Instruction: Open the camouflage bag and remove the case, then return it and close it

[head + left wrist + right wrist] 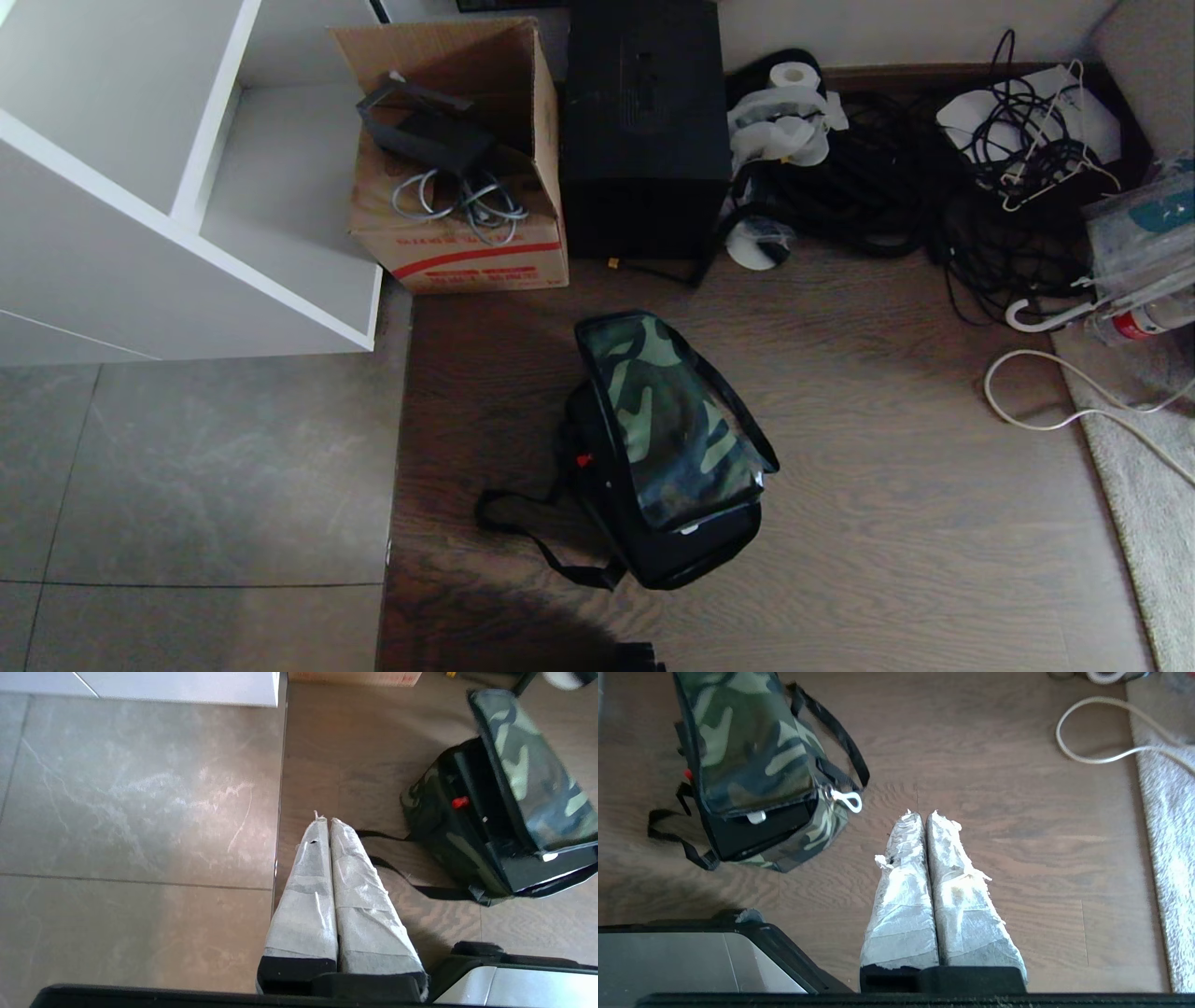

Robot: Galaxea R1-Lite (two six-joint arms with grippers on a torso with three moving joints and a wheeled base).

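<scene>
The camouflage bag (pixel 667 420) stands on the wooden floor, its green-and-black lid facing up and its black strap (pixel 523 537) trailing on the floor beside it. A white zip pull (pixel 847 800) hangs at one front corner. Under the lid's front edge I see a black face with a small silver piece (pixel 756 817); I cannot tell whether that is the case. My left gripper (pixel 325 820) hangs shut and empty above the floor, to one side of the bag (pixel 523 760). On the bag's (pixel 747 742) other side my right gripper (pixel 922 813) is shut and empty too. Neither arm shows in the head view.
Behind the bag stand an open cardboard box (pixel 467 187) and a tall black box (pixel 644 131). A white shelf unit (pixel 187 187) is at the far left. Tangled black cables (pixel 980 187), a loose white cable (pixel 1027 392) and a rug (pixel 1148 485) lie to the right.
</scene>
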